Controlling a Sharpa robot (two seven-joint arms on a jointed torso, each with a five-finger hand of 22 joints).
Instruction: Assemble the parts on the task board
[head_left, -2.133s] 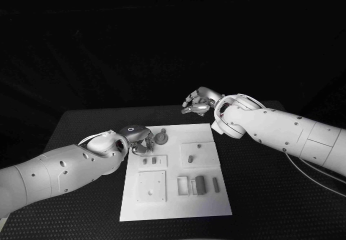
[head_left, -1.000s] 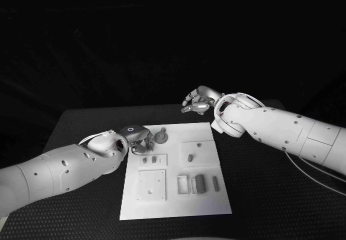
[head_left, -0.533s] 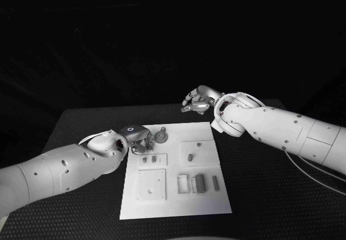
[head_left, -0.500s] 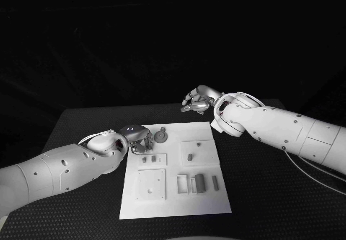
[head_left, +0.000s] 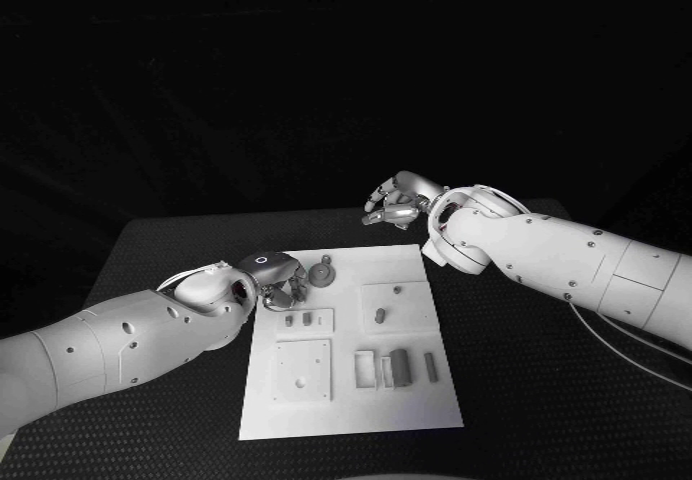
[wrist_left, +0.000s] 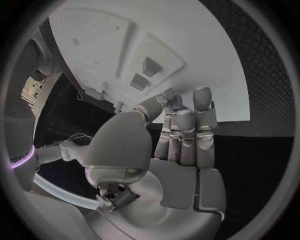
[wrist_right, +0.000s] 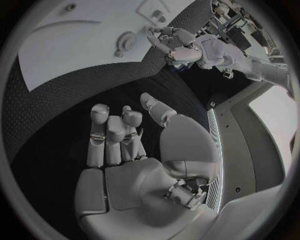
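Note:
The white task board (head_left: 353, 400) lies in the middle of the table. A round part with a tab (head_left: 323, 272) sits near its far left corner. Two small pieces (head_left: 299, 321) stand in a raised plate, and two more stand on the plate beside it. Nearer me are a square plate with a hole (head_left: 303, 372), a bracket (head_left: 365, 368) and two upright bars (head_left: 400, 365). My left hand (head_left: 281, 287) hovers at the board's far left edge, fingers side by side, thumb close to them, nothing visible in it (wrist_left: 178, 135). My right hand (head_left: 392, 205) hangs raised beyond the board's far edge, fingers loosely spread and empty (wrist_right: 125, 150).
The black textured table (head_left: 548, 400) surrounds the board, with bare room to its right and left. In the right wrist view the board (wrist_right: 75, 45), the round part (wrist_right: 124, 41) and my left hand (wrist_right: 178, 47) lie ahead of the right hand.

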